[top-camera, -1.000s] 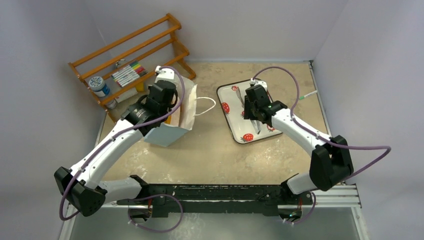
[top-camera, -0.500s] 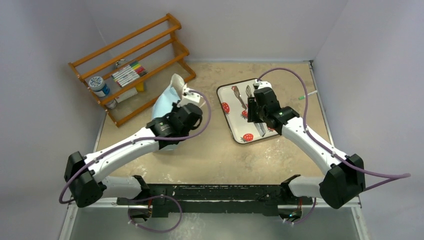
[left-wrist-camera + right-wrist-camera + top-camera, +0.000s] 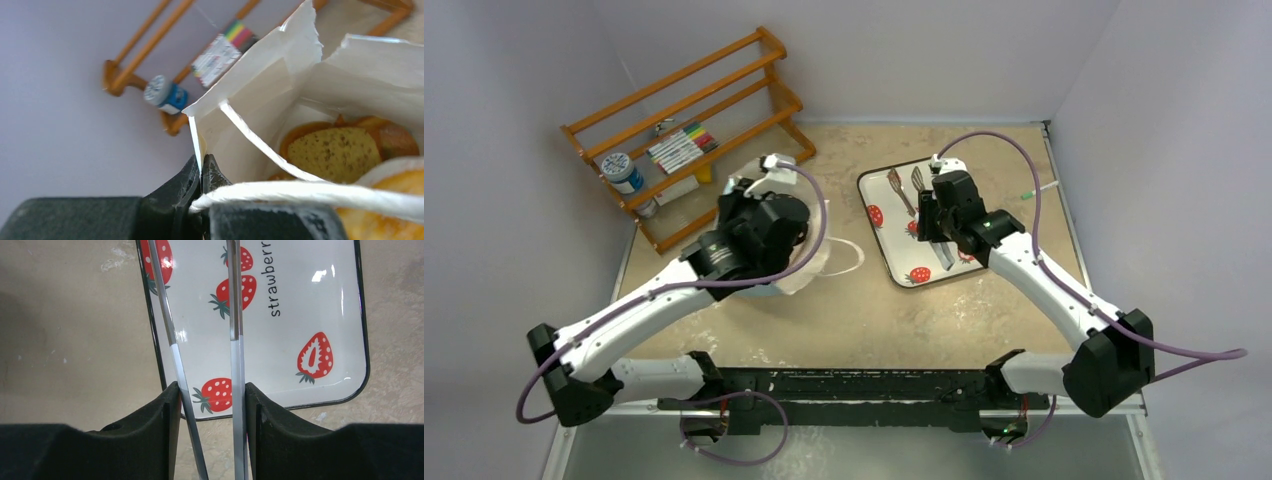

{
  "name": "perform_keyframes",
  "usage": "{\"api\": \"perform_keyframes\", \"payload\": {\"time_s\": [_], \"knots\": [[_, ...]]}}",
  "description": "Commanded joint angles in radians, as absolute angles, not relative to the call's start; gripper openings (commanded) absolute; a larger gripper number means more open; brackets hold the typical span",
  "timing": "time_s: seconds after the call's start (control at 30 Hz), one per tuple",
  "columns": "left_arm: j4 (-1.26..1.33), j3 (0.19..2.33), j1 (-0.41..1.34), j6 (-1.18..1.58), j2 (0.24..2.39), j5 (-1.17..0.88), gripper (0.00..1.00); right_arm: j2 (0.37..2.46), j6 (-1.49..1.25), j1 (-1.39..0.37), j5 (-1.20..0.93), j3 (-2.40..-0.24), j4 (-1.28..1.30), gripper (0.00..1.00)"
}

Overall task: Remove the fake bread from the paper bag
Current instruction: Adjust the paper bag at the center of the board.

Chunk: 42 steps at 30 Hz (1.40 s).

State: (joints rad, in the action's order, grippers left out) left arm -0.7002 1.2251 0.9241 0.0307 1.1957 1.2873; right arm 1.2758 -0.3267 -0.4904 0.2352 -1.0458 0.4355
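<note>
The pale-blue paper bag [image 3: 812,262] lies tilted under my left wrist, its white inside [image 3: 260,100] open to the left wrist view. My left gripper [image 3: 202,172] is shut on the bag's rim beside a white cord handle [image 3: 260,145]; from above it sits over the bag [image 3: 772,215]. Fake bread lies deep in the bag: a speckled brown toast slice [image 3: 332,152], with orange and golden pieces [image 3: 395,140] round it. My right gripper [image 3: 210,402] is shut on the metal tongs [image 3: 235,340] and holds them over the strawberry-print tray [image 3: 300,300]. It also shows from above [image 3: 931,222].
A wooden rack [image 3: 694,95] stands at the back left with markers [image 3: 679,145] and a blue-and-white can [image 3: 624,172]. The tray [image 3: 892,250] lies right of the bag, and one cord handle [image 3: 852,258] trails towards it. Walls close in the table on three sides.
My left gripper swung right with the bag, tipping it over, then came back left; the bag now lies more open. My right gripper rose slightly with the tongs, then held still.
</note>
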Motion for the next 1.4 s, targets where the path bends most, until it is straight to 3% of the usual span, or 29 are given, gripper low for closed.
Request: {"api": "perform_keyframes", "payload": {"time_s": [0.0,0.2,0.4,0.67,1.13,1.37], "knots": [[-0.562,1.2,0.896,-0.279,1.04,1.55,0.0,1.265,-0.307,-0.488,0.235,-1.104,0.403,0.44],[-0.422,1.168,0.777,-0.435,0.977,1.431,0.0,1.263,-0.296,-0.49,0.213,-1.121,0.413,0.43],[-0.578,1.112,0.775,-0.071,1.043,1.279,0.0,1.232,-0.292,-0.49,0.191,-1.117,0.422,0.43],[-0.534,0.98,0.861,0.199,1.128,1.226,0.0,1.179,-0.3,-0.498,0.16,-1.106,0.449,0.42],[-0.433,0.913,0.925,0.373,1.241,1.17,0.0,1.114,-0.307,-0.525,0.087,-1.124,0.502,0.41],[-0.383,0.923,0.926,0.42,1.277,1.178,0.0,1.11,-0.326,-0.62,0.052,-1.105,0.518,0.41]]}}
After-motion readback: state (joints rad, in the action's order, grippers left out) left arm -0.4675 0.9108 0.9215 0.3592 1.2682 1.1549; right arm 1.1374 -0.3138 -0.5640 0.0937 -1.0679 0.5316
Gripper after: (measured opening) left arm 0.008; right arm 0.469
